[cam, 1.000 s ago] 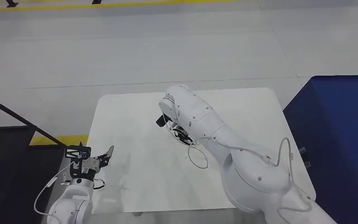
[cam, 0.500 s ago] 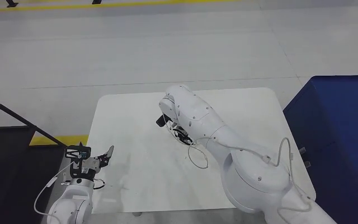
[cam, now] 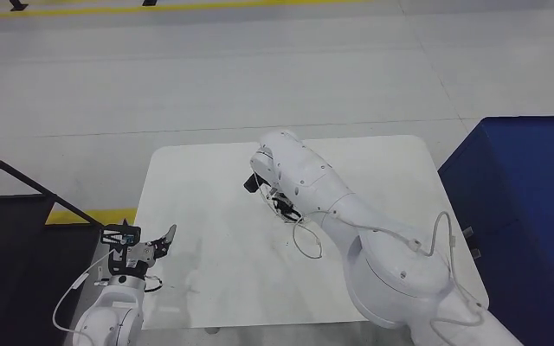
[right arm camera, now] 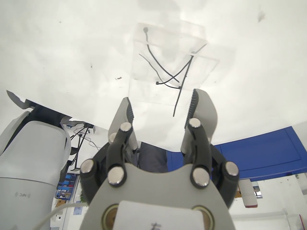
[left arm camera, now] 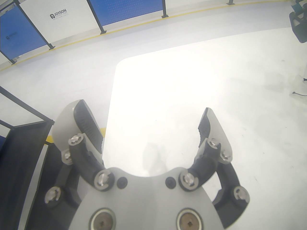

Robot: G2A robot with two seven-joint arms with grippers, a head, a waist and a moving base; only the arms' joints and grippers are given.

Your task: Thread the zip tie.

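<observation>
Right wrist view showed several thin black zip ties [right arm camera: 171, 75], each with a small square head, lying crossed in a clear shallow box [right arm camera: 206, 68] on the white table [cam: 216, 182]. The left gripper [left arm camera: 144, 111], fingers spread and empty, hung at the table's left edge, well apart from them. The right gripper [right arm camera: 162, 96], also spread and empty, hovered near the box, with one tie's tail pointing toward the gap between its fingers.

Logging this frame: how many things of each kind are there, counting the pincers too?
Black zip ties: 3 clear ones, crossing each other; a fainter strand may be a fourth.
Clear tray: 1, holding the ties.
Pincers: 2, the left pincer and the right pincer, both open.
Total: 6, possibly 7.
</observation>
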